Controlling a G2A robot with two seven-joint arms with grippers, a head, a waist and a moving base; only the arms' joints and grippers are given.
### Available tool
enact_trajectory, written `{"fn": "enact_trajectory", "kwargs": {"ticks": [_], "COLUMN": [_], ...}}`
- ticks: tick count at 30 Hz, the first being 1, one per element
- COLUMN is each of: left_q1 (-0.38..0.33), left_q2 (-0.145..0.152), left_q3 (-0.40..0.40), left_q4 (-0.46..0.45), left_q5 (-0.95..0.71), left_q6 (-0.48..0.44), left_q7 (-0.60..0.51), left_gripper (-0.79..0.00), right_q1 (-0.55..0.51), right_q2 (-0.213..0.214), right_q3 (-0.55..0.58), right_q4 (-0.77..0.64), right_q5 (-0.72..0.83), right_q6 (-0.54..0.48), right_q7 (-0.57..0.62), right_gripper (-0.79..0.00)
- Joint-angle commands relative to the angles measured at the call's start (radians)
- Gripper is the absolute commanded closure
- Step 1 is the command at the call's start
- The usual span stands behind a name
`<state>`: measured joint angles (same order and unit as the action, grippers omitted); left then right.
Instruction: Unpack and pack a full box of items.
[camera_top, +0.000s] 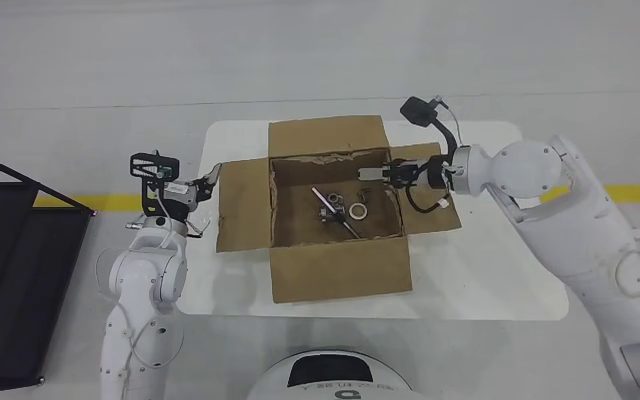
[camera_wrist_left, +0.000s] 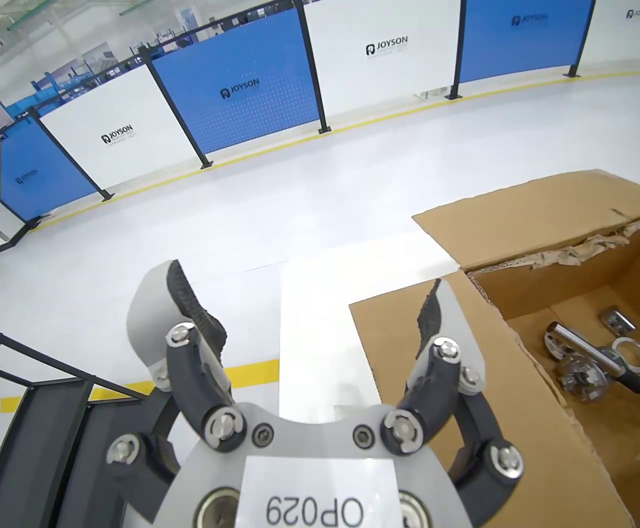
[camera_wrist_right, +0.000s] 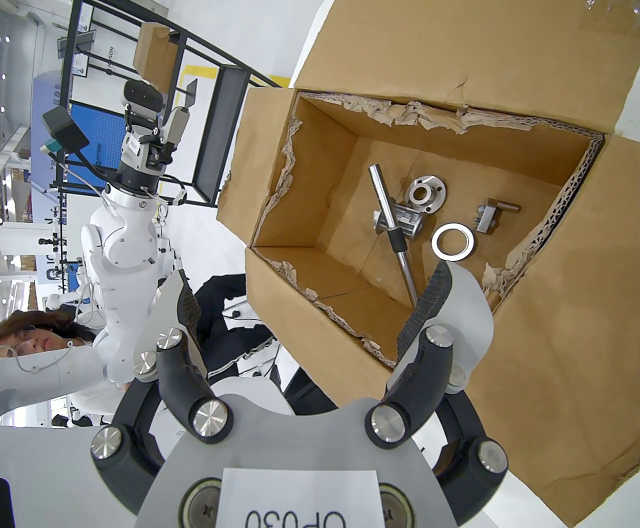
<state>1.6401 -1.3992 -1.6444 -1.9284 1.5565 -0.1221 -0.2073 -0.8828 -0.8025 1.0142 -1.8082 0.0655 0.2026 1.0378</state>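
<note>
Open box (camera_top: 338, 268) on the bench (camera_top: 480, 270), metal parts (camera_top: 338, 208) inside. Right pincer (camera_top: 366, 173) hangs spread above them, left pincer (camera_top: 211, 179) spread beside a flap. Unpacking, I'd say; next, dip and grip one.

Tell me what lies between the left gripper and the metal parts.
A folded-out flap and the side wall of the box, seen in the top view; the left gripper, open, is outside the box.
</note>
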Motion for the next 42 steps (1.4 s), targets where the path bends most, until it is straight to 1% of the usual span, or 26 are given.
{"fn": "enact_trajectory", "kwargs": {"ticks": [1,15,16,19,21,23,25,30,33,37,38,39,40,41,42], "left_q1": [0.000,0.000,0.000,0.000,0.000,0.000,0.000,0.000,0.000,0.000,0.000,0.000,0.000,0.000,0.000], "left_q2": [0.000,0.000,0.000,0.000,0.000,0.000,0.000,0.000,0.000,0.000,0.000,0.000,0.000,0.000,0.000], "left_q3": [0.000,0.000,0.000,0.000,0.000,0.000,0.000,0.000,0.000,0.000,0.000,0.000,0.000,0.000,0.000], "left_q4": [0.000,0.000,0.000,0.000,0.000,0.000,0.000,0.000,0.000,0.000,0.000,0.000,0.000,0.000,0.000], "left_q5": [0.000,0.000,0.000,0.000,0.000,0.000,0.000,0.000,0.000,0.000,0.000,0.000,0.000,0.000,0.000], "left_q6": [0.000,0.000,0.000,0.000,0.000,0.000,0.000,0.000,0.000,0.000,0.000,0.000,0.000,0.000,0.000], "left_q7": [0.000,0.000,0.000,0.000,0.000,0.000,0.000,0.000,0.000,0.000,0.000,0.000,0.000,0.000,0.000], "left_gripper": [-0.785,-0.785,-0.785,-0.785,-0.785,-0.785,-0.785,-0.785,-0.785,-0.785,-0.785,-0.785,-0.785,-0.785,-0.785], "right_q1": [0.001,0.001,0.009,0.072,0.144,0.230,0.324,0.324,0.304,0.317,0.325,0.328,0.337,0.344,0.347], "right_q2": [0.000,0.000,-0.004,-0.033,-0.068,-0.112,-0.157,-0.157,-0.158,-0.181,-0.197,-0.206,-0.224,-0.239,-0.249], "right_q3": [-0.001,-0.007,-0.029,-0.123,-0.215,-0.314,-0.415,-0.415,-0.424,-0.517,-0.556,-0.575,-0.609,-0.634,-0.647], "right_q4": [0.000,-0.008,-0.033,-0.036,0.009,0.067,0.114,0.114,0.131,0.159,0.176,0.188,0.214,0.231,0.247], "right_q5": [0.000,-0.010,-0.048,-0.087,-0.093,-0.107,-0.182,-0.182,-0.209,-0.335,-0.374,-0.393,-0.425,-0.444,-0.451], "right_q6": [0.000,-0.003,0.004,0.093,0.145,0.187,0.244,0.244,0.232,0.270,0.287,0.295,0.313,0.319,0.326], "right_q7": [0.000,0.003,0.008,0.002,0.002,0.012,0.036,0.036,0.015,0.059,0.066,0.067,0.069,0.074,0.076], "right_gripper": [-0.785,-0.785,-0.785,-0.785,-0.785,-0.785,-0.785,-0.785,-0.785,-0.785,-0.677,-0.597,-0.434,-0.385,-0.372]}}
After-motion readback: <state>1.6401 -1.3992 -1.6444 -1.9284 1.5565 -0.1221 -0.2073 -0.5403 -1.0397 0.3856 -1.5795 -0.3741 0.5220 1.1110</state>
